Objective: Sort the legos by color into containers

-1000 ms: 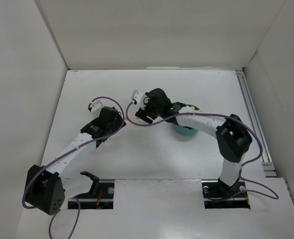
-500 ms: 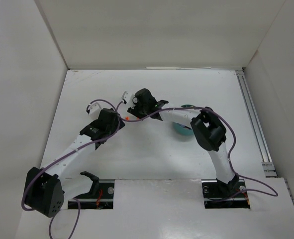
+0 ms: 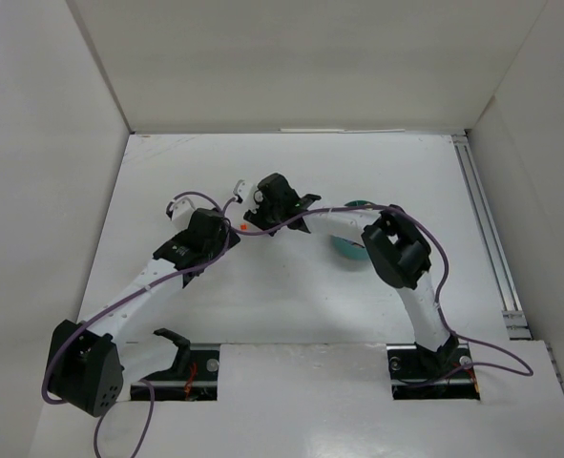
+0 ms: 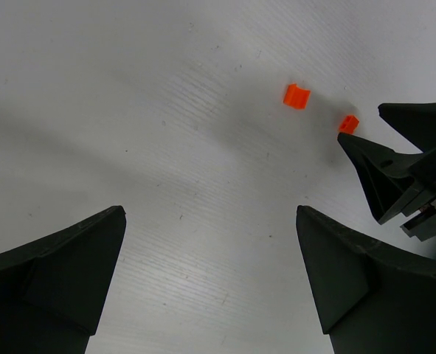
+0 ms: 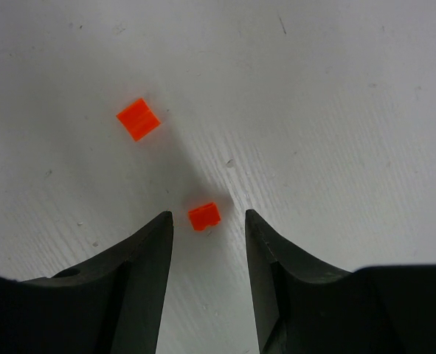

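Two small red-orange bricks lie on the white table. In the right wrist view one brick [image 5: 204,216] lies between my open right gripper's [image 5: 209,214] fingertips, apart from both, and the other brick [image 5: 138,119] lies farther ahead to the left. The left wrist view shows both bricks [image 4: 296,96] [image 4: 348,123], with the right gripper [image 4: 359,122] at the nearer one. My left gripper [image 4: 210,214] is open and empty over bare table. From above, one brick [image 3: 242,227] shows between the two grippers [image 3: 222,237] [image 3: 248,223]. The teal dish [image 3: 348,250] is mostly hidden under the right arm.
White walls enclose the table on the left, back and right. A metal rail [image 3: 487,229] runs along the right edge. Purple cables loop off both arms. A black stand [image 3: 175,342] sits near the left arm's base.
My right arm has folded and swung its gripper left, away from the dish, down over the orange brick. My left gripper has shifted only slightly.
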Controlling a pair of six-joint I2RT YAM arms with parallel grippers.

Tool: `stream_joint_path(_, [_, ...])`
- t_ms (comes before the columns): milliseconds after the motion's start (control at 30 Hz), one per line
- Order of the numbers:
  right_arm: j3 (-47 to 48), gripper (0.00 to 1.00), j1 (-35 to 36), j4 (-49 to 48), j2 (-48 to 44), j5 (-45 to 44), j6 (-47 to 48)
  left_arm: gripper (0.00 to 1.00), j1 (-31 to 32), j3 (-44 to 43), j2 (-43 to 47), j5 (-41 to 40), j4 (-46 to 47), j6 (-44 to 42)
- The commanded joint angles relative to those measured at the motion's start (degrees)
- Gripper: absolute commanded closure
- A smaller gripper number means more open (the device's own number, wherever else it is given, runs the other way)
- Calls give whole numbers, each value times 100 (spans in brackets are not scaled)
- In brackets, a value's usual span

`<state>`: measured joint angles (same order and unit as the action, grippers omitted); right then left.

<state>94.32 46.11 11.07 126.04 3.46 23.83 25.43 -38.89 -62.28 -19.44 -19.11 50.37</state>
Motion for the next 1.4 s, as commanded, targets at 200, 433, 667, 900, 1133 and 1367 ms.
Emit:
stream_joint_path(200, [-19,52,56,-105,167,-223,-274,0,23,49,93,11,118,-150])
stream_joint_path(433, [-72,55,56,-105,219,-329,-327,0,23,49,93,11,118,-97])
stream_joint_path(667, [-273,72,56,-105,167,-329,-380,0,23,49,93,-42,118,-97])
stream_joint_path(900, [-528,90,118,-262,-202,-276,-265,0,23,49,-73,-42,118,-97])
stream_joint_path(1133, [-870,92,118,-526,-1001,-223,-265,0,23,-4,-126,11,171,-97])
stream_joint_path(1367, [-1503,93,-57,-588,-2091,-338,-265,0,23,-4,-188,247,346,-308])
